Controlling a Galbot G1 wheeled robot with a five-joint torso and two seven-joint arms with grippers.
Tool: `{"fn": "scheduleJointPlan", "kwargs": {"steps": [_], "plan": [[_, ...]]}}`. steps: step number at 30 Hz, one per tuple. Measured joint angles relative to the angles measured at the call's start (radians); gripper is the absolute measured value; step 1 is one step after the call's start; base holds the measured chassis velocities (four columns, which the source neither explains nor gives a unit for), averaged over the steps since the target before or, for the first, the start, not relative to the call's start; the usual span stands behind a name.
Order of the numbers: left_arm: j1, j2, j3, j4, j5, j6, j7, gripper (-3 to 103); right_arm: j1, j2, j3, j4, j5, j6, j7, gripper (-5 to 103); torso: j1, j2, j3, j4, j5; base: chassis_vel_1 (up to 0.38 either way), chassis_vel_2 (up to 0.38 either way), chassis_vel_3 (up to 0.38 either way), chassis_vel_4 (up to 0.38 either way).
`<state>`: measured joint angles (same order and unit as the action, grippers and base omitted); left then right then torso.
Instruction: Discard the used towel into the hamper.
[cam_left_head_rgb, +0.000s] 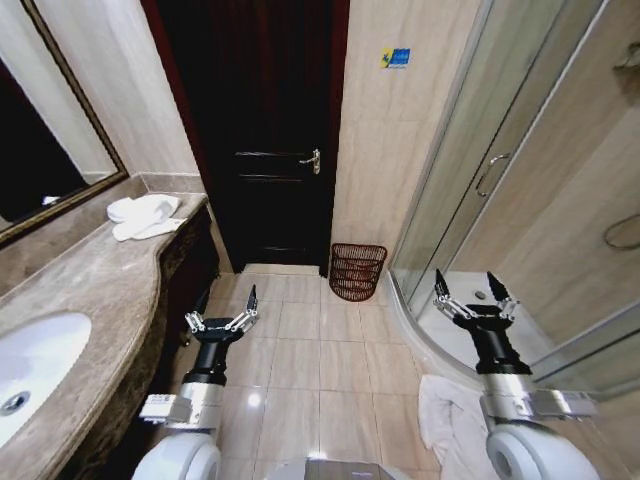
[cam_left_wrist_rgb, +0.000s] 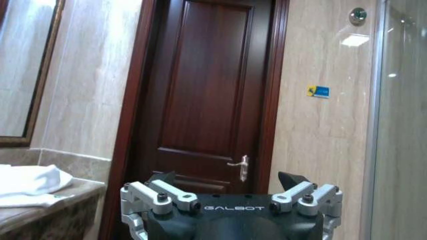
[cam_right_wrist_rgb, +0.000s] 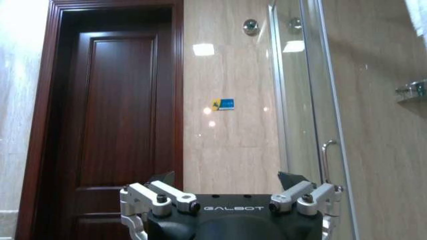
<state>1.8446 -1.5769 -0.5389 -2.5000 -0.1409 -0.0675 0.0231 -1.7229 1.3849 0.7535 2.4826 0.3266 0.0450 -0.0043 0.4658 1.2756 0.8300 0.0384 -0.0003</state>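
Note:
A bunched white towel (cam_left_head_rgb: 143, 215) lies at the far end of the marble counter (cam_left_head_rgb: 90, 280); the left wrist view catches it as the towel (cam_left_wrist_rgb: 30, 181) on the counter's corner. The hamper (cam_left_head_rgb: 357, 270), a dark red-brown slatted basket, stands on the floor against the wall between the door and the shower. My left gripper (cam_left_head_rgb: 228, 297) (cam_left_wrist_rgb: 227, 176) is held open above the floor tiles beside the counter, with nothing in it. My right gripper (cam_left_head_rgb: 465, 280) (cam_right_wrist_rgb: 227, 175) is open and bare too, near the shower's curved step. Both are well short of the hamper.
A dark wooden door (cam_left_head_rgb: 265, 130) stands shut straight ahead. The glass shower enclosure (cam_left_head_rgb: 480, 170) fills the right side. A sink (cam_left_head_rgb: 35, 365) is set in the counter, with a mirror (cam_left_head_rgb: 40, 130) above. A white cloth (cam_left_head_rgb: 445, 420) lies on the floor by my right arm.

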Motion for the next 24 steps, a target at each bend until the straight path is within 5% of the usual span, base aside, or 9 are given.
{"fn": "scheduleJointPlan", "kwargs": {"steps": [24], "plan": [[0.000,-0.005,-0.002,0.000,0.001,-0.016,0.009,100,0.014,-0.010,0.003,-0.018,0.011,0.046,-0.019,100,0.000,0.000,0.000,0.0002,0.0003,-0.141,0.140,0.145,-0.145]]}}
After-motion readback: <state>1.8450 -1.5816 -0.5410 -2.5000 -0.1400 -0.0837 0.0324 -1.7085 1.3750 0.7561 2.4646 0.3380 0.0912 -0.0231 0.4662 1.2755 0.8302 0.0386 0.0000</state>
